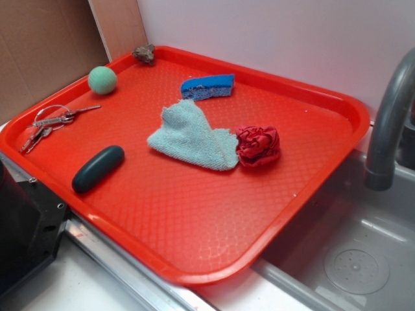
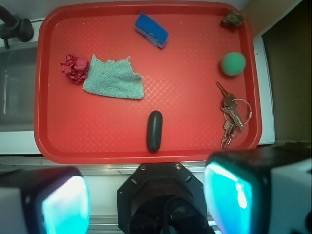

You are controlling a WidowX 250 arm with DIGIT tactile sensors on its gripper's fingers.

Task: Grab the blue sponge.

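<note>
The blue sponge (image 1: 208, 86) (image 2: 151, 29) lies flat near the far edge of the red tray (image 1: 214, 253) (image 2: 97, 153). It is a small bright blue block, slightly curved. In the wrist view my gripper (image 2: 146, 202) hangs high above the tray's near edge, far from the sponge. Its two fingers (image 2: 66, 207) stand wide apart with glowing teal pads and nothing between them. The gripper does not show in the exterior view.
On the tray lie a pale teal cloth (image 1: 191, 137) (image 2: 114, 79), a crumpled red rag (image 1: 258, 145) (image 2: 74, 68), a dark teal oval bar (image 1: 98, 168) (image 2: 154, 130), a green ball (image 1: 102, 80) (image 2: 233, 64), keys (image 1: 48, 123) (image 2: 231, 114) and a brown lump (image 1: 144, 54) (image 2: 232, 19). A faucet (image 1: 389, 123) stands right of it.
</note>
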